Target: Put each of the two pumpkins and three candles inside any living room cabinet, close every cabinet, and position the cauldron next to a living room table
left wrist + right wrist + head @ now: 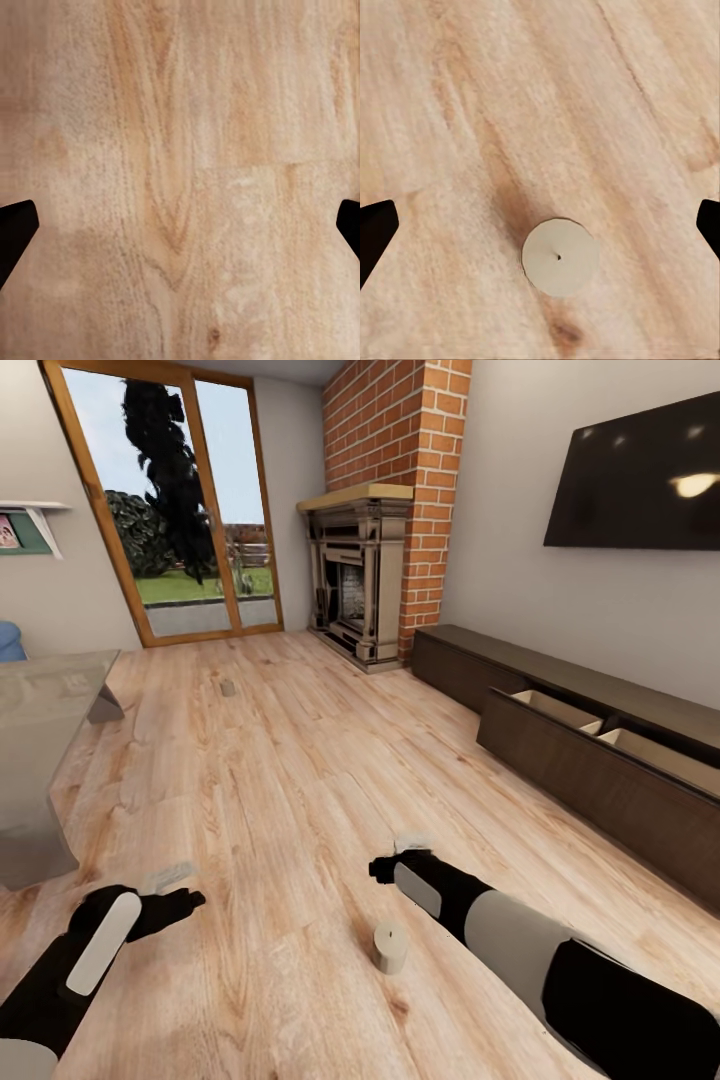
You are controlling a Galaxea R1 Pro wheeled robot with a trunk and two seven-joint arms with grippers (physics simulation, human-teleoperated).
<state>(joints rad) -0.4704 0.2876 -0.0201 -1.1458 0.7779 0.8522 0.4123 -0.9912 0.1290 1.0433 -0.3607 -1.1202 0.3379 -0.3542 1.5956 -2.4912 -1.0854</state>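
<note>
candle (390,947) – one upright, floor (300,780)

Matt beige waxy candle (560,256), light grained wood plank floor (300,780), dark-brown wooden cabinet (600,780), rough red-brick fireplace (395,420), glossy black TV (640,470)

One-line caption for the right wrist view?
Open right gripper above an upright candle standing on the wood plank floor.
</note>
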